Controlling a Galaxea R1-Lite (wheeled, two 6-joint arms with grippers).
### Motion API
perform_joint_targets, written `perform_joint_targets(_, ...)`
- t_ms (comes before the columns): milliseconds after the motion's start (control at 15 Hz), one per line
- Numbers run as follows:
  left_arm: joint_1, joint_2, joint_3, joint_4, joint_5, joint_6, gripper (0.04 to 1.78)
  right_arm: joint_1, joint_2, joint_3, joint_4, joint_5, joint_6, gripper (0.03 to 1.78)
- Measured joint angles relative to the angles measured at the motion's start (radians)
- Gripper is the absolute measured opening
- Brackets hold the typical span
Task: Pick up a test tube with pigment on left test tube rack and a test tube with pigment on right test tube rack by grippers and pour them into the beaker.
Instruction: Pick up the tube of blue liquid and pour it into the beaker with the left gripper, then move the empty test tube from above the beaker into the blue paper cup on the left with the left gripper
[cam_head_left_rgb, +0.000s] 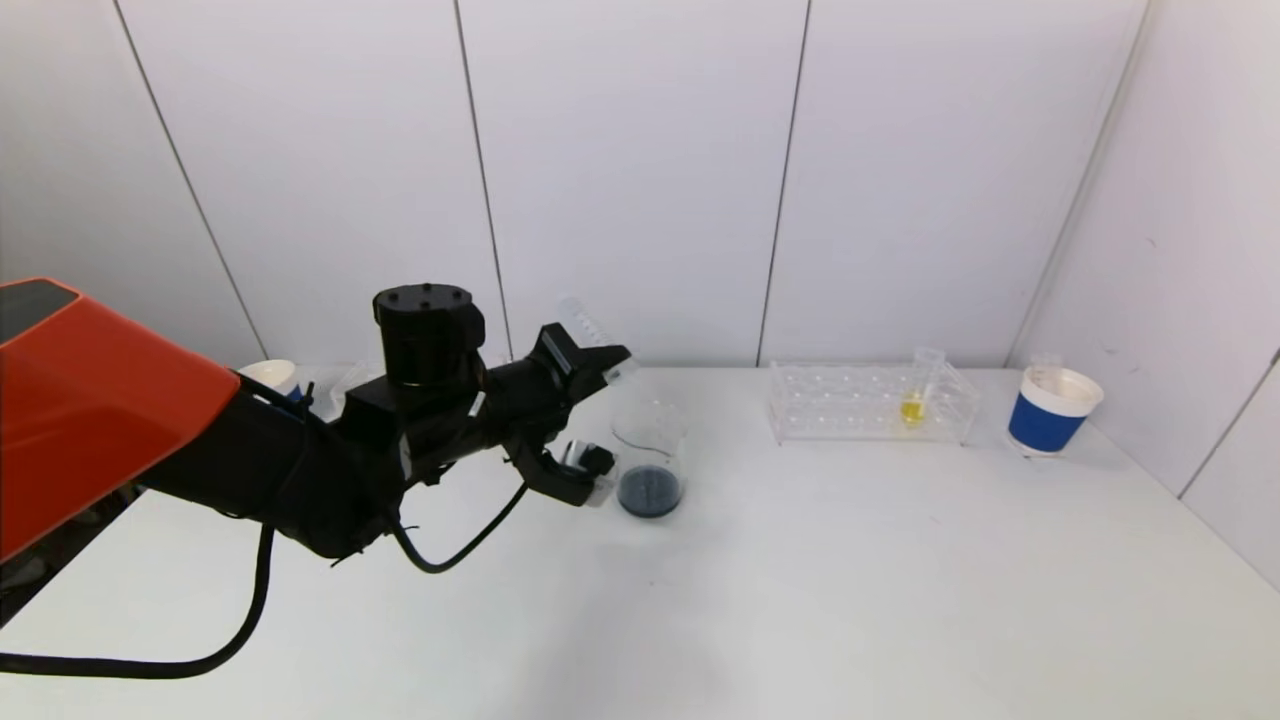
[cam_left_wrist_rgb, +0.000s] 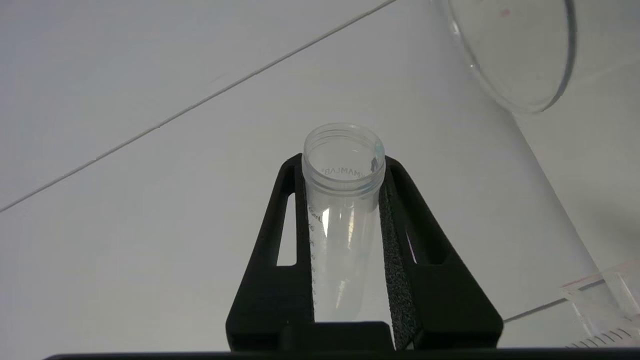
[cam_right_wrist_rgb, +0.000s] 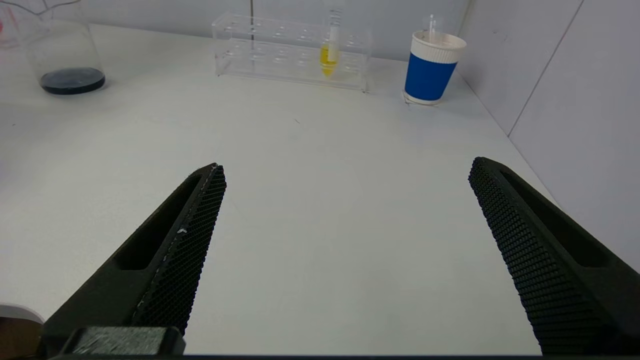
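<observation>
The clear plastic test tube (cam_left_wrist_rgb: 343, 200), light, rigid and slick, looks drained; the left claw (cam_left_wrist_rgb: 345, 240) clamps its mid-body, tilted beside the beaker (cam_head_left_rgb: 649, 455) of dark pigment. Beyond the beaker, the yellow tube (cam_head_left_rgb: 913, 400) waits in the right rack (cam_head_left_rgb: 868, 403); the right claw (cam_right_wrist_rgb: 345, 250) gapes wide, holding nothing, above the counter (cam_right_wrist_rgb: 320, 200).

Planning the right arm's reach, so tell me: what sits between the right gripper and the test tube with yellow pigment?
Nothing: in the right wrist view only bare table lies between the open right gripper and the yellow-pigment test tube in its rack.
</observation>
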Motion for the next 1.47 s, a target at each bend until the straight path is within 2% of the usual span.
perform_joint_targets(533, 0.001, -0.065, -0.025, -0.050, 0.009, -0.434, 0.42, 0.000, 0.000, 0.000, 0.000, 0.000, 0.000, 1.77)
perform_joint_targets(667, 0.001, -0.073, -0.026, -0.059, 0.017, -0.505, 0.42, 0.000, 0.000, 0.000, 0.000, 0.000, 0.000, 1.77)
perform_joint_targets(1200, 0.003, -0.110, -0.018, -0.059, 0.116, -0.861, 0.42, 0.000, 0.000, 0.000, 0.000, 0.000, 0.000, 1.77)
perform_joint_targets(1333, 0.015, -0.123, -0.017, -0.060, 0.124, -0.922, 0.42, 0.000, 0.000, 0.000, 0.000, 0.000, 0.000, 1.77)
perform_joint_targets(1467, 0.028, -0.130, -0.018, -0.062, 0.171, -0.981, 0.42, 0.000, 0.000, 0.000, 0.000, 0.000, 0.000, 1.77)
